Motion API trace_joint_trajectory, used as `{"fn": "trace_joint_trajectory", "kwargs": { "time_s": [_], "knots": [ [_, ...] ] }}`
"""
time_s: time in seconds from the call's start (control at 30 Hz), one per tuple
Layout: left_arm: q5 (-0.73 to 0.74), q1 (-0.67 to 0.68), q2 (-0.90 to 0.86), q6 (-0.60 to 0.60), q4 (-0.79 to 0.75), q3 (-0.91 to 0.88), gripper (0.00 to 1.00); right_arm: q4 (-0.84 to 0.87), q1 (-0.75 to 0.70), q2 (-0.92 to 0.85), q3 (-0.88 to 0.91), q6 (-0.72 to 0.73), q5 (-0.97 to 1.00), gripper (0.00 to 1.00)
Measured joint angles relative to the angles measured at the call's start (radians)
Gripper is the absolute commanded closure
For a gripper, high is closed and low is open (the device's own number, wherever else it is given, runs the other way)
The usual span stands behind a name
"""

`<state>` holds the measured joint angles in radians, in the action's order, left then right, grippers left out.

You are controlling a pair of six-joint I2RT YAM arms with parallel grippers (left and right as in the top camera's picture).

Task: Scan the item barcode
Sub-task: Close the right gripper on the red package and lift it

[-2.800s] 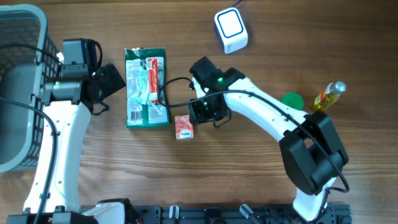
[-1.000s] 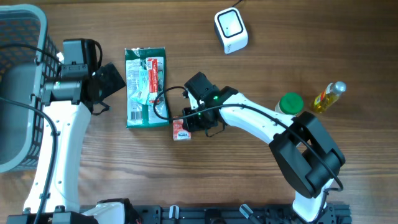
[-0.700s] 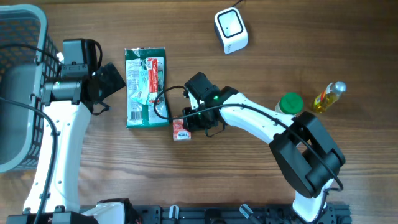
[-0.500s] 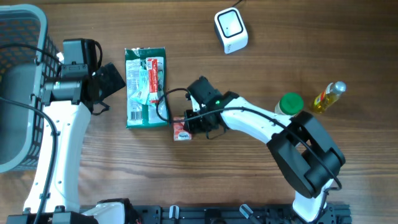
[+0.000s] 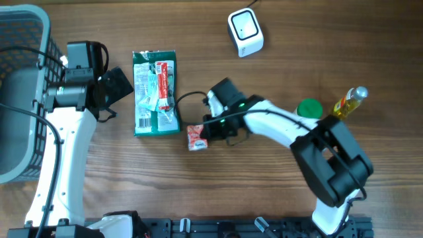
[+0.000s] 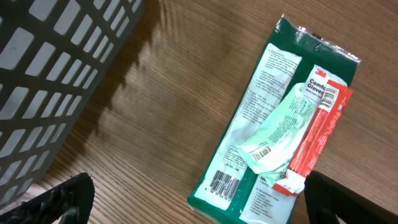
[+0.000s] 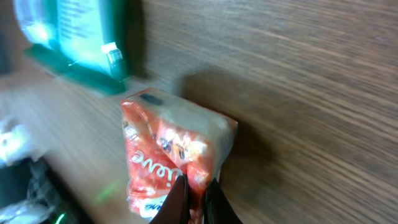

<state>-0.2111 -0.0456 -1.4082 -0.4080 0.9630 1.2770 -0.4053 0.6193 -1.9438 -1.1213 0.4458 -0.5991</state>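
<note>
Overhead: bright, even, diffuse light. Table (image 5: 277, 192) grain sharp edge to edge, with only soft, short shadows under the arms. White scanner (image 5: 245, 30) reads very bright.

Left wrist: sharp. Basket (image 6: 50, 81) throws a soft-edged shadow across the wood. Pale sheen on the green glove package (image 6: 273, 143) film.

Right wrist: dimmer, smeared with blur. Red packet (image 7: 168, 162) soft, print barely legible, dark shadow on its right. Left edge murky, out of focus.

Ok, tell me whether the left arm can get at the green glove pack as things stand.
Probably yes. The left gripper hangs open beside the green glove pack, only bare table between them. The right gripper is at the red packet off the pack's far corner, clear of that approach.
</note>
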Motion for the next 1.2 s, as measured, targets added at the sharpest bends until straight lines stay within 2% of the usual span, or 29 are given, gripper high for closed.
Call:
{"fn": "trace_joint_trajectory", "kwargs": {
  "time_s": [0.23, 0.37, 0.53, 0.8, 1.2],
  "knots": [
    [0.000, 0.000, 0.000, 0.000, 0.000, 0.000, 0.00, -0.095, -0.249, 0.092, 0.005, -0.340, -0.497, 0.96],
    [0.000, 0.000, 0.000, 0.000, 0.000, 0.000, 0.00, -0.185, -0.342, 0.109, 0.005, -0.479, -0.660, 0.96],
    [0.000, 0.000, 0.000, 0.000, 0.000, 0.000, 0.00, -0.256, -0.370, 0.109, 0.005, -0.615, -0.786, 0.96],
    [0.000, 0.000, 0.000, 0.000, 0.000, 0.000, 0.00, -0.261, -0.370, 0.109, 0.005, -0.672, -0.868, 0.96],
    [0.000, 0.000, 0.000, 0.000, 0.000, 0.000, 0.00, -0.261, -0.370, 0.109, 0.005, -0.679, -0.875, 0.96]
  ]
}}
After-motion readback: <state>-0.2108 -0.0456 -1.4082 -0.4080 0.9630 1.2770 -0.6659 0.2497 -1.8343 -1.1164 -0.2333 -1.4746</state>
